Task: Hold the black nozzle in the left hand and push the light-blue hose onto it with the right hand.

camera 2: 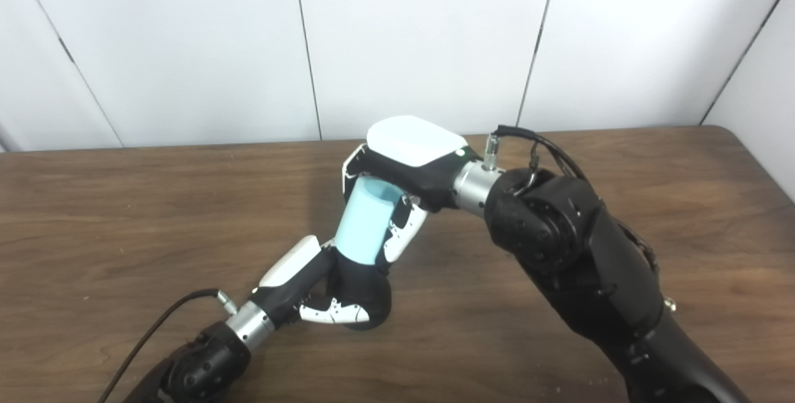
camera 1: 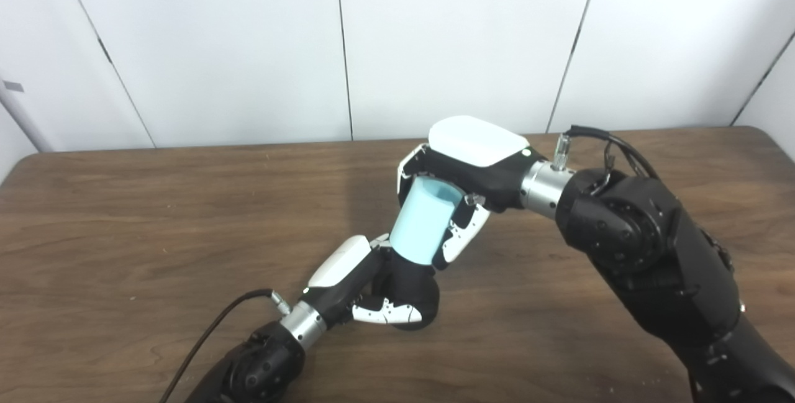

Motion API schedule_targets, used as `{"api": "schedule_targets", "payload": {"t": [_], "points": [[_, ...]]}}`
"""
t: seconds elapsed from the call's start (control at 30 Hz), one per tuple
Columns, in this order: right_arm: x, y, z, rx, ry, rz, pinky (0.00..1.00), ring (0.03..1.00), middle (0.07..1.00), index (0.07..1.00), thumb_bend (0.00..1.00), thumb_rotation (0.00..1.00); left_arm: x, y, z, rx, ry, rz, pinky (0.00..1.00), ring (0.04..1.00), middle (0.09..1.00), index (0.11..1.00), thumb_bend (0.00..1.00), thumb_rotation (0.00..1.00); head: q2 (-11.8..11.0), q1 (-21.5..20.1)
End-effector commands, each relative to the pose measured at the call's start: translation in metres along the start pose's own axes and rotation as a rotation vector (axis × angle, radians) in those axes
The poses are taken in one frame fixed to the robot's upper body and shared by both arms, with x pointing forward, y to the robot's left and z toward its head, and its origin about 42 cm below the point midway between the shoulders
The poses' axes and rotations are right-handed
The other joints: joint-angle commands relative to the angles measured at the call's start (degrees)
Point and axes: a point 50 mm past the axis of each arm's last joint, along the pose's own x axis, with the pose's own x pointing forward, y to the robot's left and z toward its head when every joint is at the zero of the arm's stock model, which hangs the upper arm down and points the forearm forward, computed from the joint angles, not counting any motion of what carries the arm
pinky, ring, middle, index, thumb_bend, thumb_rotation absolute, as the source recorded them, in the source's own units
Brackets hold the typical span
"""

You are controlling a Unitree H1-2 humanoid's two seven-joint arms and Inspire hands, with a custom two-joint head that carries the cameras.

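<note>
Left eye view gives me my left hand (camera 1: 366,288) low over the desk (camera 1: 124,217), its fingers (camera 1: 388,314) wrapped around the one black nozzle (camera 1: 413,288). Up and to the right, my right hand (camera 1: 463,170) reaches in palm down, its fingers (camera 1: 463,235) clasping the single light-blue hose (camera 1: 422,223), which tilts and sits over the nozzle's top. Right eye view shows the hose's open upper end (camera 2: 379,190) more plainly.
</note>
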Motion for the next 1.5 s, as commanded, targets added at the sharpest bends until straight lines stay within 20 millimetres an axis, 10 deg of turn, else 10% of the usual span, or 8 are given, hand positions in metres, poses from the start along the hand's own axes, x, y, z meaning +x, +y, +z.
{"api": "schedule_targets", "payload": {"t": [0.0, 1.47], "points": [[0.006, -0.001, 0.010, -0.012, -0.043, 0.003, 0.18, 0.284, 0.410, 0.513, 0.52, 0.00, -0.022, -0.052, -0.021, -0.033, 0.172, -0.241, 0.84, 0.791, 0.704, 0.441, 0.43, 0.52, 0.13, -0.03], [-0.003, -0.030, 0.072, -0.257, -0.215, -0.017, 0.10, 0.186, 0.401, 0.483, 0.53, 0.00, -0.023, -0.051, -0.018, -0.017, 0.186, -0.251, 0.83, 0.784, 0.713, 0.566, 0.43, 0.51, 0.59, -0.10]]}}
